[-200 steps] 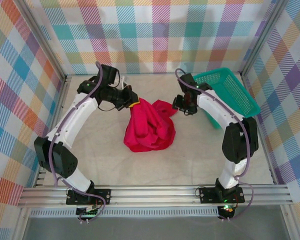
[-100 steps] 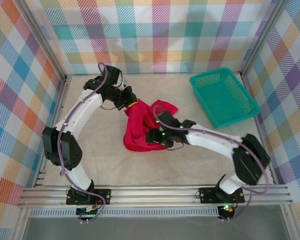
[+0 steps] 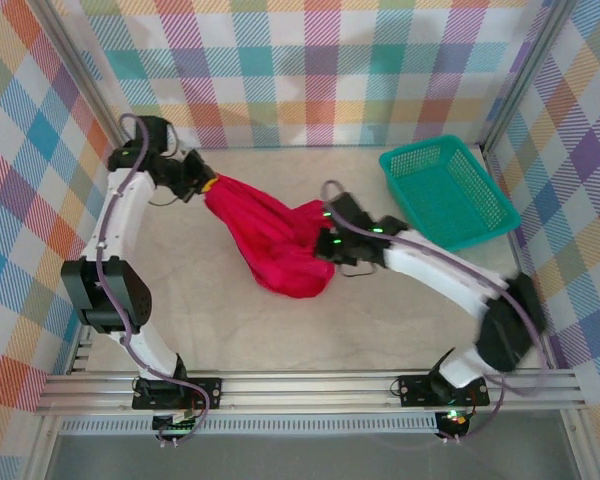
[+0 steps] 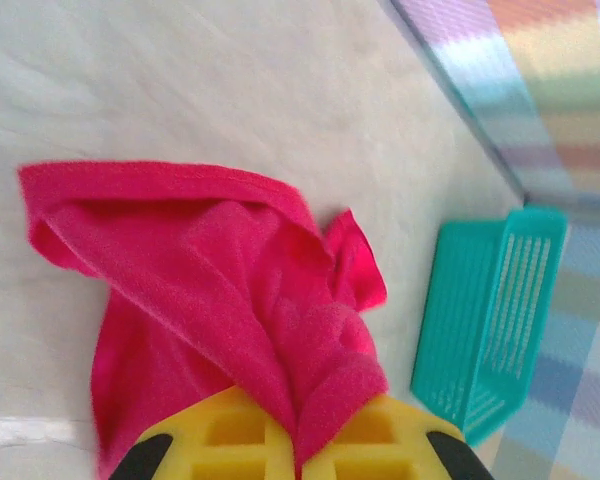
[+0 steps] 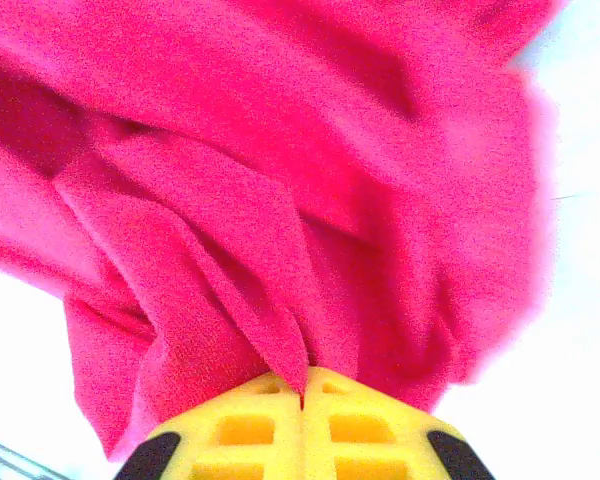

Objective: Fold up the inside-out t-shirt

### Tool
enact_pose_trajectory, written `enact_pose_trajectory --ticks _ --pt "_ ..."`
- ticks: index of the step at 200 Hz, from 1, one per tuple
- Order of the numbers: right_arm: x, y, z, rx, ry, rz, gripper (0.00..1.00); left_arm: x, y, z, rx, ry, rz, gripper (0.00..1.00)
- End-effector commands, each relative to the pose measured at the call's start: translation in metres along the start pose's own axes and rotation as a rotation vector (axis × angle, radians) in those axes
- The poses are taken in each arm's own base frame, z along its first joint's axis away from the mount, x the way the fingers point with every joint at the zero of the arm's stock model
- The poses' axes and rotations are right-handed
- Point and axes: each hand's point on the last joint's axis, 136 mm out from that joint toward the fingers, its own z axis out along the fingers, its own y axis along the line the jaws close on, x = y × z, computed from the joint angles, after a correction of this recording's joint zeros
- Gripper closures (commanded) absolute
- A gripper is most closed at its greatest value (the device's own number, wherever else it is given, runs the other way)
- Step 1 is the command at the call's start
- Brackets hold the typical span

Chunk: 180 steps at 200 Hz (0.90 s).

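The desk (image 3: 230,330) is big and pale, and on it the inside-out t-shirt (image 3: 270,250) lies in a red, bunched heap, stretched from the left claw (image 3: 208,186) across to the right claw (image 3: 326,243). The teal basket (image 3: 450,195) sits well past the right claw, apart from the shirt. The left claw is squeezed tight on one end of the cloth. The right claw is squeezed tight on a thick fold at the other side. Here is what could go wrong: each claw seems to hold a wad of many layers, so pulling apart may just drag the lump along and not open it flat. The cloth could also slip out of one pinch, or twist up more. No tag, brand or words can be read on anything here
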Motion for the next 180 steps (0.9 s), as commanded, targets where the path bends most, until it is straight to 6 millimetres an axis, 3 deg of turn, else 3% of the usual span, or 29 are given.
enact_pose_trajectory --ticks 1,14,33,62,80,92,103,113,137,156,180 --pt "0.016 -0.07 -0.054 0.137 -0.035 -0.003 1.0 -0.008 0.023 -0.015 -0.025 -0.052 -0.057 1.0" --pt "0.031 -0.097 -0.056 0.153 -0.027 0.039 1.0 -0.005 0.041 -0.003 -0.057 -0.045 -0.079 1.0" --pt "0.052 -0.125 -0.038 0.165 0.005 0.115 1.0 0.011 0.061 0.018 -0.08 -0.015 -0.105 1.0" --pt "0.062 -0.13 -0.008 0.129 0.033 0.149 1.0 0.04 0.081 0.032 -0.185 -0.01 -0.054 1.0" --pt "0.065 -0.125 -0.003 0.117 0.064 0.144 1.0 0.064 0.087 0.033 -0.252 -0.015 0.021 1.0" --pt "0.065 -0.125 -0.008 0.13 0.069 0.139 0.76 0.077 0.092 0.029 -0.315 -0.034 0.083 1.0" --pt "0.063 -0.123 -0.015 0.135 0.067 0.13 0.64 0.084 0.094 0.02 -0.386 -0.071 0.149 0.78" --pt "0.06 -0.12 -0.022 0.134 0.06 0.124 0.55 0.089 0.088 0.01 -0.433 -0.11 0.225 0.6" --pt "0.053 -0.11 -0.027 0.107 0.05 0.115 0.47 0.117 0.04 0.002 -0.386 -0.136 0.457 0.39" --pt "0.051 -0.105 -0.017 0.078 0.055 0.128 0.47 0.164 0.006 0.025 -0.243 0.006 0.56 0.32" --pt "0.05 -0.097 -0.001 0.052 0.082 0.141 0.47 0.218 -0.006 0.068 -0.164 0.19 0.602 0.32"
